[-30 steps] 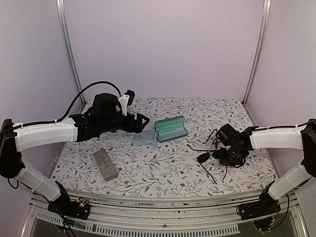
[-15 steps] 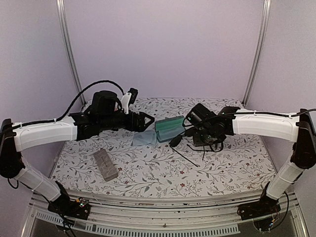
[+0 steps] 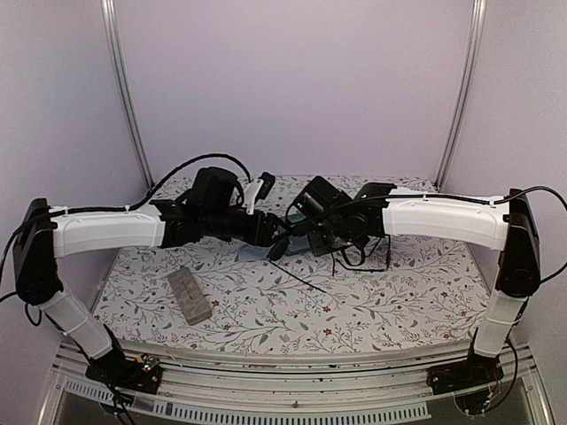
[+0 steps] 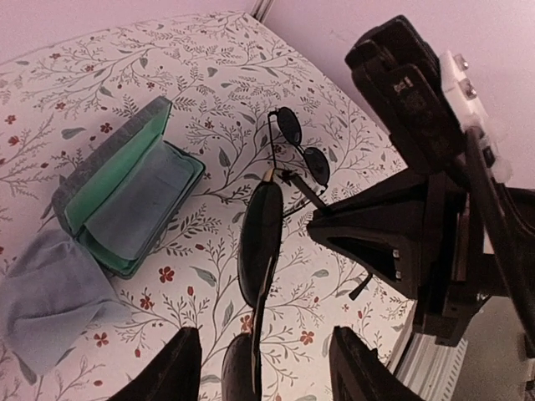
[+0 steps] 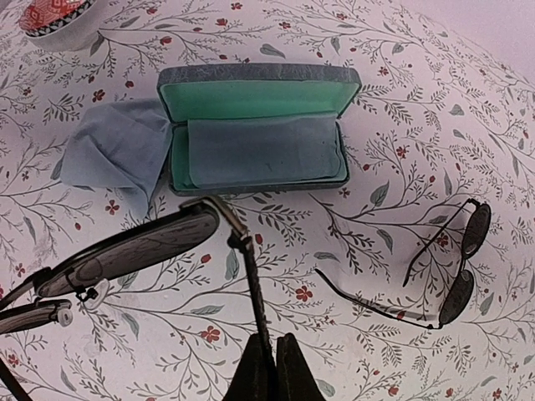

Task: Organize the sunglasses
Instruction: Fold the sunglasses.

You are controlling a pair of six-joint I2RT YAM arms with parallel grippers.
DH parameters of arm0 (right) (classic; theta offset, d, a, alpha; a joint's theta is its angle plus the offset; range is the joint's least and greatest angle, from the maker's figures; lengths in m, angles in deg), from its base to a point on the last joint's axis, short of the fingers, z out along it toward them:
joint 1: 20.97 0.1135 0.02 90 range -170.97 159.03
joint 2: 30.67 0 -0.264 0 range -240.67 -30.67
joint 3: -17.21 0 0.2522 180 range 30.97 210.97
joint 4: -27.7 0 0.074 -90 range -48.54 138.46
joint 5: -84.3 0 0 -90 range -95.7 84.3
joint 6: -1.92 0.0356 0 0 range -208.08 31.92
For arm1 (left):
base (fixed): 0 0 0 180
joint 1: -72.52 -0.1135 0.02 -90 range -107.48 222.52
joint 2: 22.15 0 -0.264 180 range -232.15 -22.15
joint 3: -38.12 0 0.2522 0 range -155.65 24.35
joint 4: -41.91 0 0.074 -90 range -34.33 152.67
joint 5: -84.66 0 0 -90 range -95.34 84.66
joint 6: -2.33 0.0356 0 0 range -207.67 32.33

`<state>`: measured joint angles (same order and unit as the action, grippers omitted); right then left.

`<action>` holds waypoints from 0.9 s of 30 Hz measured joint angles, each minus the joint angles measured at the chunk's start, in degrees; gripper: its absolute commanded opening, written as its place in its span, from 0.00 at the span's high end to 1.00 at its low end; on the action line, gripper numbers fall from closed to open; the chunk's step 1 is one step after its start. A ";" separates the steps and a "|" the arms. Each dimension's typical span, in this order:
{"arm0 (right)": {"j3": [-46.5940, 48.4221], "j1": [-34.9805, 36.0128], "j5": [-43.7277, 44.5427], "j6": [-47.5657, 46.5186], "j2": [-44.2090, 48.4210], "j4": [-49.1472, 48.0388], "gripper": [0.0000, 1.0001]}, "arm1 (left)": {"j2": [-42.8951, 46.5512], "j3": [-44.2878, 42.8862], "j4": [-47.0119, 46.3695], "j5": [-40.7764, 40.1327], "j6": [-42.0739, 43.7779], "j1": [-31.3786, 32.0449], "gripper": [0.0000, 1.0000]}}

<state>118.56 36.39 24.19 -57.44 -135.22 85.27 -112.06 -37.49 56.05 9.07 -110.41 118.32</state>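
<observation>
Aviator pair (image 5: 142, 251) is in the air, above the table (image 3: 266, 310) just in front of the open case (image 5: 259, 88). Right gripper (image 5: 266, 368) is pinched tight on one temple arm, lenses sticking out to its left. Glasses are unfolded, other temple hanging free.

Left gripper (image 4: 266, 351) is right at the lens end, fingers apart on either side of the frame with a gap on both sides, so not gripping anything. Looks like a handover or a two-handed fold, my read only.

Second pair (image 4: 316, 164) lies on the table to the right of the case, arms unfolded, untouched.

Progress: early. No glasses are in a case yet. Left to do: fold the aviators, seat them in the open case, close the lid, then the same for the second pair.

Around:
- the open case has a green lining and a light blue cloth (image 5: 259, 150) lying flat inside
- a loose cloth (image 5: 117, 154) touches the case's left end
- a closed grey case (image 3: 189, 295) sits well apart, front left, probably for the second pair

In the way: both wrists are crowded over the case, so little room to swing. The free temple could snag the case rim on the way down.
</observation>
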 measured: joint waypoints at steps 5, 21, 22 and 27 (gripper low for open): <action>1.27 0.50 -0.02 -1.38 -1.11 -0.61 0.98 | -3.17 -3.78 2.54 0.63 0.13 0.11 0.70; 1.49 0.66 -0.24 -2.27 -1.84 -1.18 0.98 | -6.19 -6.38 8.87 -0.96 1.79 0.20 0.81; 1.60 0.66 -0.31 -2.27 -1.84 -1.29 0.98 | -6.27 -6.38 9.07 -1.11 1.84 0.20 0.83; 1.99 0.66 -0.68 -2.40 -1.84 -1.92 0.97 | -6.34 -6.38 9.62 -1.42 2.16 0.22 0.94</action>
<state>120.55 37.05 23.51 -59.85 -137.05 83.35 -118.40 -43.87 65.67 7.65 -108.25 118.54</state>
